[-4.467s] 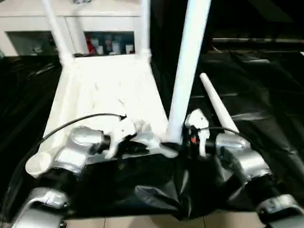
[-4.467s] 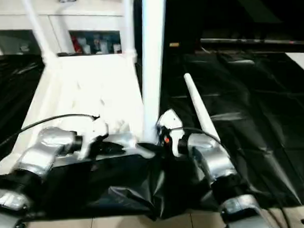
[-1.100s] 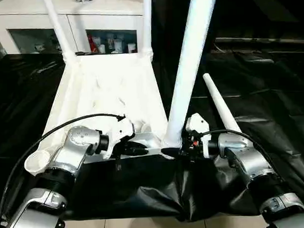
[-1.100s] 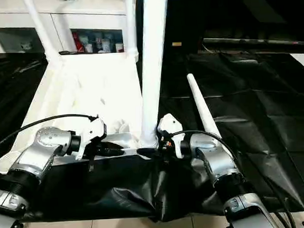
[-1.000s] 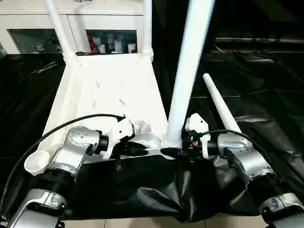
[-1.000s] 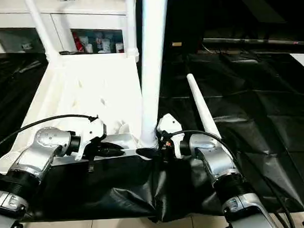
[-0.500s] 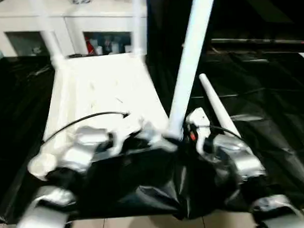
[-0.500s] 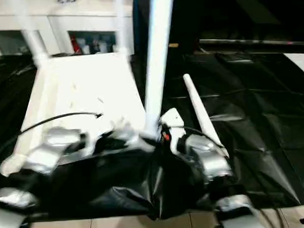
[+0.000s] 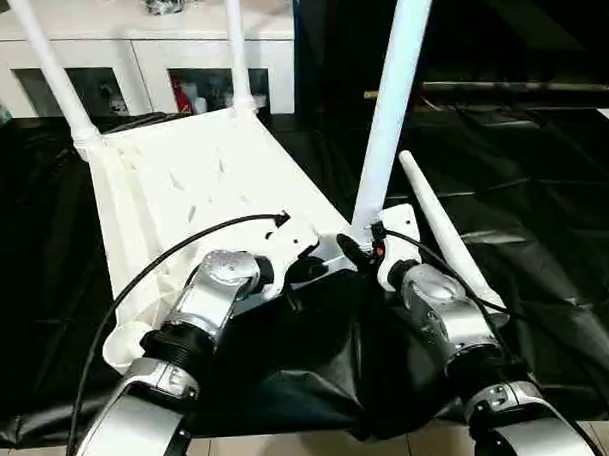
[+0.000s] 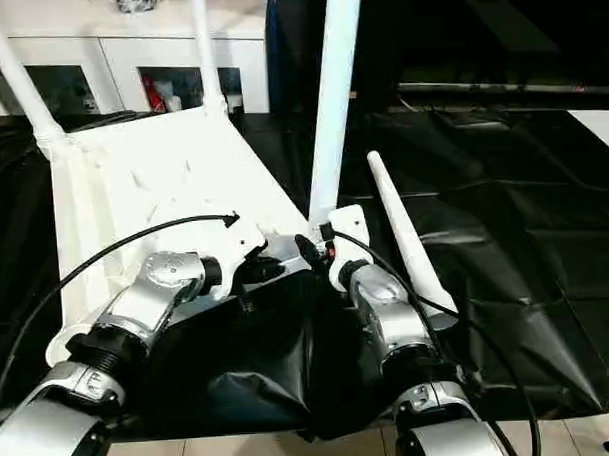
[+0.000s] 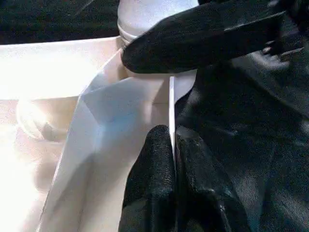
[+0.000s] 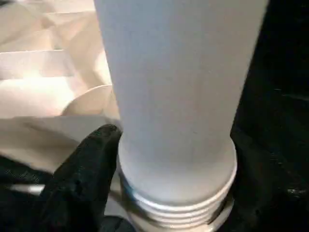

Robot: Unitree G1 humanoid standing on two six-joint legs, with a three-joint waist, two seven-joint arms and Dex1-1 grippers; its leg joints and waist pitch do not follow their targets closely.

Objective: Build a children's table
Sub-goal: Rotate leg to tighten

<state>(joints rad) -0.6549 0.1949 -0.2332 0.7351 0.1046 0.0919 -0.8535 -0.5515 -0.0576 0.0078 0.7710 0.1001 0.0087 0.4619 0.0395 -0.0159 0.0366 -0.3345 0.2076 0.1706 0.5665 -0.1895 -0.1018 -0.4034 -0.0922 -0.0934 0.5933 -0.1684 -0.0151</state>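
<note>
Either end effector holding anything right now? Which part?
Left end effector pinches the tabletop by its thin near edge wall. Right end effector grips the upright leg at its threaded base, by the corner socket.

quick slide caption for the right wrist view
White table leg standing in the tabletop's corner socket, threads exposed, a black finger beside its base.

Black sheet (image 9: 544, 210) underneath; white glass-doored cabinet (image 9: 158, 53) behind.

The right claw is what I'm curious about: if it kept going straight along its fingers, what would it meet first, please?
Almost at once, the base of the upright leg: the right claw points straight at its threaded end, and one black finger already seems to touch it.
</note>
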